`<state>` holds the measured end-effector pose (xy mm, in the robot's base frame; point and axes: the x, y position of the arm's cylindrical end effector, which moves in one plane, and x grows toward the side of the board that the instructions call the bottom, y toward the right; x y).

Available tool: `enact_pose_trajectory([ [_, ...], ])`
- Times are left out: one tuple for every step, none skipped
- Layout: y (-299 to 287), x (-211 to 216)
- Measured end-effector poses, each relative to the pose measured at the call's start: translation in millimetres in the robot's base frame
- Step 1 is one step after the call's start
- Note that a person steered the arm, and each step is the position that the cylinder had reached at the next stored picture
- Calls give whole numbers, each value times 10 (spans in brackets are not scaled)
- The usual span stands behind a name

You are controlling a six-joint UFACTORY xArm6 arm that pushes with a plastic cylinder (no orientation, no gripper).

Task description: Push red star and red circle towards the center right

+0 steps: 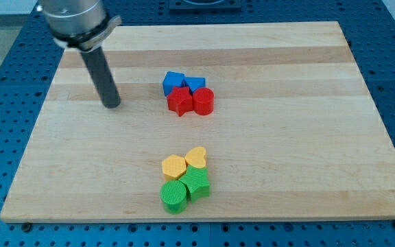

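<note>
Tip-only rod, no jaws to open or close: my tip (112, 106) is sitting well left of the touching red star (180, 101) and red circle (204, 101), facing straight down.

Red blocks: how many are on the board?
2: the red star and the red circle touching on its right, both just below the blue blocks. None seems hidden.
</note>
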<state>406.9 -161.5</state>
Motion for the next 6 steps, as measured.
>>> enact_pose_trajectory([
  [390, 9],
  [896, 37],
  [1501, 37],
  [1637, 38],
  [1128, 54],
  [959, 232],
])
